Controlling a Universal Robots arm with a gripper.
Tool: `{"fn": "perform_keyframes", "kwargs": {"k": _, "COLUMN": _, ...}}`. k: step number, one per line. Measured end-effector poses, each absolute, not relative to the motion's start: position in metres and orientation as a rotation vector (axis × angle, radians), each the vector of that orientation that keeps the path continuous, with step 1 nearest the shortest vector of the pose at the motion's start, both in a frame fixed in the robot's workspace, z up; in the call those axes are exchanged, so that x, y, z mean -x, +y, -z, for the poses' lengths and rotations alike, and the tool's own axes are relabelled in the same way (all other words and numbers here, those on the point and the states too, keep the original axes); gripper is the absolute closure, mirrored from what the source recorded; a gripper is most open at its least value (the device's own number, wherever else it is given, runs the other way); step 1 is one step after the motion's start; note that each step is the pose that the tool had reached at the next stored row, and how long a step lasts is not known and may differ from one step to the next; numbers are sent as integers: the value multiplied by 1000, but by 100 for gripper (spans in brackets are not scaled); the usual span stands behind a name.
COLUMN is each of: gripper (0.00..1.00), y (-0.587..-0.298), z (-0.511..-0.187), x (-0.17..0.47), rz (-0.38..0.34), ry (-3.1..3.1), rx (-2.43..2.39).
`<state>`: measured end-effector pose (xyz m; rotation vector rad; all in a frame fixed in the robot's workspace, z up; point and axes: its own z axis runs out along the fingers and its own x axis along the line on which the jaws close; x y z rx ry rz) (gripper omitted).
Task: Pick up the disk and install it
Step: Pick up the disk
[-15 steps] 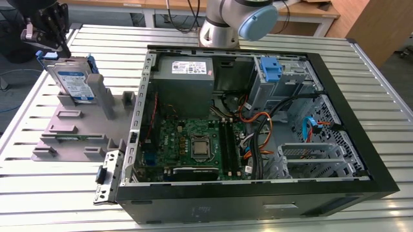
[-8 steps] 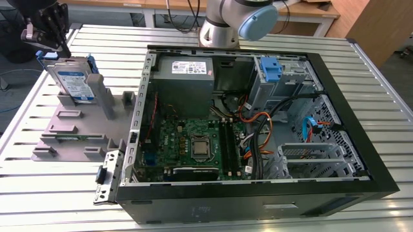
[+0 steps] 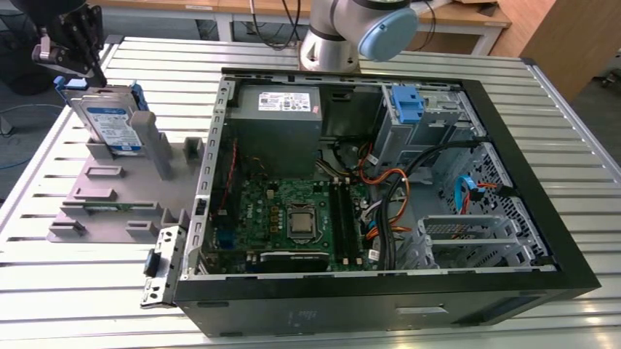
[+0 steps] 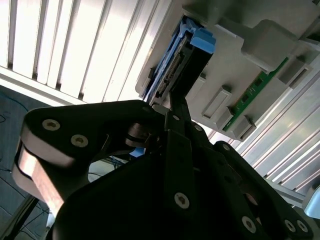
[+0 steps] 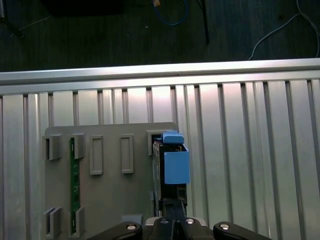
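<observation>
- The disk [image 3: 109, 122] stands on edge in the far slot of a grey holder [image 3: 109, 190] on the slatted worktop [image 3: 87, 305], at the exterior view's left of the open computer case [image 3: 574, 276].
- Its silver face carries a white-and-blue label, and a blue carrier frames it.
- In both wrist views the disk [image 4: 176, 64] [image 5: 175, 165] shows edge-on, its label hidden.
- The end effector [image 3: 89, 71] [image 4: 175, 109] [image 5: 173, 207] hangs just above the disk's top edge, tips pressed together; contact cannot be told.
</observation>
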<state>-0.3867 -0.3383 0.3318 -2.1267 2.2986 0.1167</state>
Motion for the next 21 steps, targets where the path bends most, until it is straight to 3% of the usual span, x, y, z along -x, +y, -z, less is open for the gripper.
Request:
{"fn": "perform_keyframes", "kwargs": {"k": 10, "gripper": 89, "y": -338, "z": -332, "x": 387, "rz": -117, "ry": 2299, "rx": 2127}}
{"fn": "perform_keyframes", "kwargs": {"k": 15, "gripper": 65, "y": -338, "z": -332, "x": 387, "rz": -117, "ry": 2299, "rx": 2127}}
{"fn": "perform_keyframes", "kwargs": {"k": 16, "gripper": 65, "y": -338, "z": -332, "x": 387, "rz": -117, "ry": 2299, "rx": 2127}}
{"fn": "perform_keyframes", "kwargs": {"k": 17, "gripper": 53, "y": -338, "z": -332, "x": 387, "rz": -117, "ry": 2299, "rx": 2127}}
{"fn": "perform_keyframes", "kwargs": {"k": 21, "gripper": 42, "y": -338, "z": -332, "x": 387, "rz": -117, "ry": 2299, "rx": 2127}}
